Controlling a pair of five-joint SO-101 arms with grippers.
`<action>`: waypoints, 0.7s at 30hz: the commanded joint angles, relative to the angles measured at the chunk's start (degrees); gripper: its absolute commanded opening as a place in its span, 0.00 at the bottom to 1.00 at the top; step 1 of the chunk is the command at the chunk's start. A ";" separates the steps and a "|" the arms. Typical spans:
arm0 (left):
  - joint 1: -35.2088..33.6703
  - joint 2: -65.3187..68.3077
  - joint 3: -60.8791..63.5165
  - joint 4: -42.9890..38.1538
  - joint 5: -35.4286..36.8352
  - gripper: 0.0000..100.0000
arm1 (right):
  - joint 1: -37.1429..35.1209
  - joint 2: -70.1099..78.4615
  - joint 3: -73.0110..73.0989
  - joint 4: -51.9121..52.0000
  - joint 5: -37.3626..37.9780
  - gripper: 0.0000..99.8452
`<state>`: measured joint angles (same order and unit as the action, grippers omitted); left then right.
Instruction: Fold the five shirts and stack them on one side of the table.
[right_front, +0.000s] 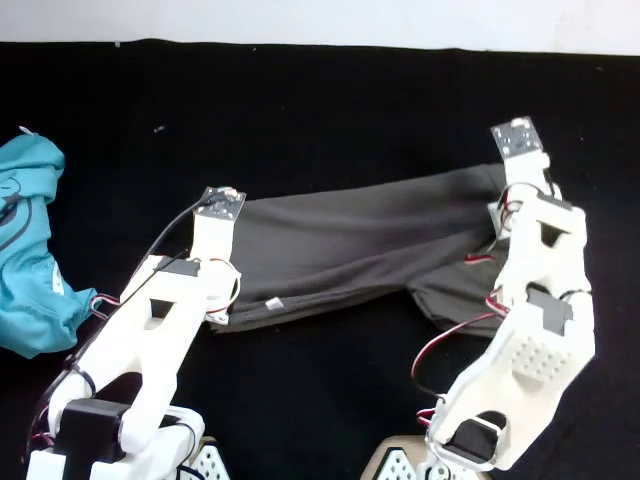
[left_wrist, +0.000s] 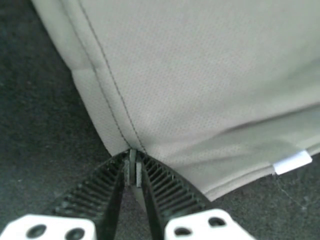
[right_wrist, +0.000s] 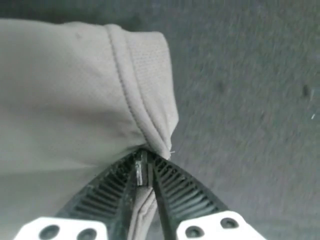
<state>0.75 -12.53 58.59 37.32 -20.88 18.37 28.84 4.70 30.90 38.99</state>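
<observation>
Left gripper (left_wrist: 133, 170) closed, pinching the grey shirt (right_front: 350, 250) at a hemmed corner. Both toothed fingers (left_wrist: 107, 187) meet on the fabric edge, and the double stitch line runs straight into the pinch. Right gripper (right_wrist: 143, 170) also closed, clamped on the shirt's opposite end, where a folded, stitched hem bunches up at the tips. High view: grey shirt is stretched as a long band across the middle of the table (right_front: 300, 110) between the two grippers, one end at the left arm (right_front: 160, 330), the other at the right arm (right_front: 530, 320). The right end sits farther from the arm bases than the left end. A lower flap of the shirt sags below the band near the right arm and lies on the black cloth covering the table. Small white tag (left_wrist: 292, 162) on the shirt's lower edge, near the left gripper. Can't tell whether the middle of the band touches the table or hangs just above it. Teal shirt (right_front: 30, 250) crumpled in a heap at the table's left side, well apart from the grey one, partly cut off by the frame edge.
</observation>
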 joint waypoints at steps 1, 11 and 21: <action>0.04 0.13 -0.04 -2.55 0.00 0.01 | -0.57 0.66 -5.41 4.53 -0.62 0.01; 0.04 0.13 -0.04 -2.55 0.00 0.01 | -1.01 -14.81 -6.99 24.13 -5.36 0.01; 0.04 0.13 -0.04 -2.55 0.00 0.01 | -1.54 -24.22 -1.71 40.04 -4.92 0.01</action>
<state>0.75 -12.53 58.59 37.14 -20.88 17.41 8.97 2.59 66.77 34.42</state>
